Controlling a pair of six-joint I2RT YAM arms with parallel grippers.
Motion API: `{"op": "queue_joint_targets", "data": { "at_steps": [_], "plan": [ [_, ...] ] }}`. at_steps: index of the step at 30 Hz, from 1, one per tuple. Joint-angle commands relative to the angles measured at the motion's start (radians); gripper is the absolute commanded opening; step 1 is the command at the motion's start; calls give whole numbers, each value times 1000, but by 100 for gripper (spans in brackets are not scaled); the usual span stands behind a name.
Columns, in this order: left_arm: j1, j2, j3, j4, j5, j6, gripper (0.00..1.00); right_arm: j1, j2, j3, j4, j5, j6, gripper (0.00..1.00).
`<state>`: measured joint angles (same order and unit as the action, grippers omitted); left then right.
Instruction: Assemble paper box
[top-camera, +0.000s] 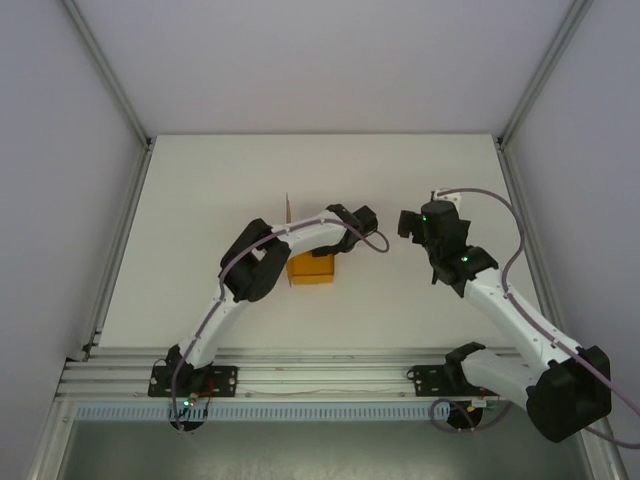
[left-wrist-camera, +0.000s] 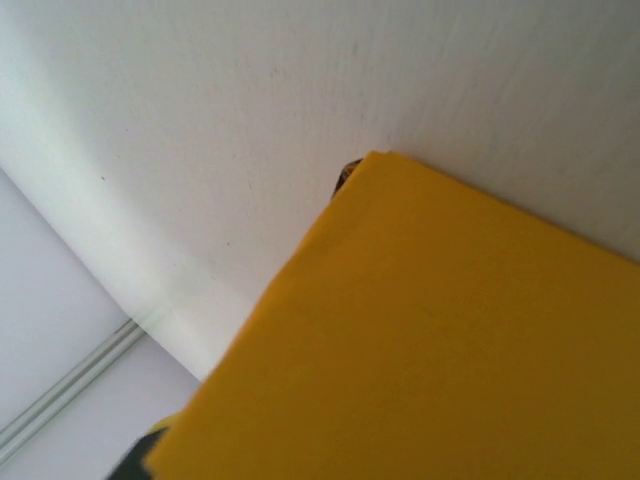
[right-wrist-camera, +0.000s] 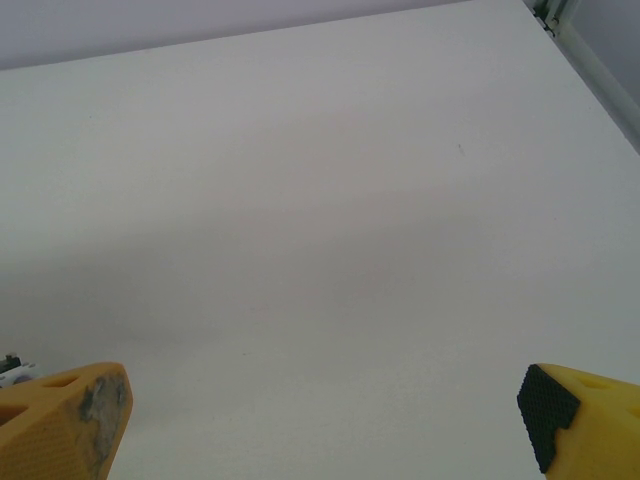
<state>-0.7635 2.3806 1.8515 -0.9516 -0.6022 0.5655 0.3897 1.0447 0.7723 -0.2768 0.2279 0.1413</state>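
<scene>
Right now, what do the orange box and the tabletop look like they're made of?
The paper box looks like thin card, matte orange-yellow: a flat, plain face with a crisp edge and no gloss. The table looks like a smooth white board with a dull finish, maybe laminate or paint; the even, faintly marked surface leaves that open.

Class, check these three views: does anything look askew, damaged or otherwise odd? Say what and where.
One thing: on the open right gripper, one fingertip shows a grey, scuffed-looking patch, while the other carries a clean black pad. The paper box lies partly under the left arm and looks undamaged.
</scene>
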Motion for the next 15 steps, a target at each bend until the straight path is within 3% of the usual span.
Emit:
{"op": "queue_joint_targets", "data": {
  "at_steps": [1, 6, 11, 15],
  "plan": [
    [11, 15, -45, 154, 142, -64, 26, -6, -10, 16, -5, 1, -11, 100],
    [26, -88, -38, 151, 200, -14, 34, -7, -27, 16, -13, -33, -11, 100],
    [31, -171, -25, 133, 228, 31, 48, -7, -54, 19, -41, -68, -14, 100],
    [39, -228, -35, 110, 274, 57, 55, -10, -77, 24, -61, -36, -11, 100]
  ]
}}
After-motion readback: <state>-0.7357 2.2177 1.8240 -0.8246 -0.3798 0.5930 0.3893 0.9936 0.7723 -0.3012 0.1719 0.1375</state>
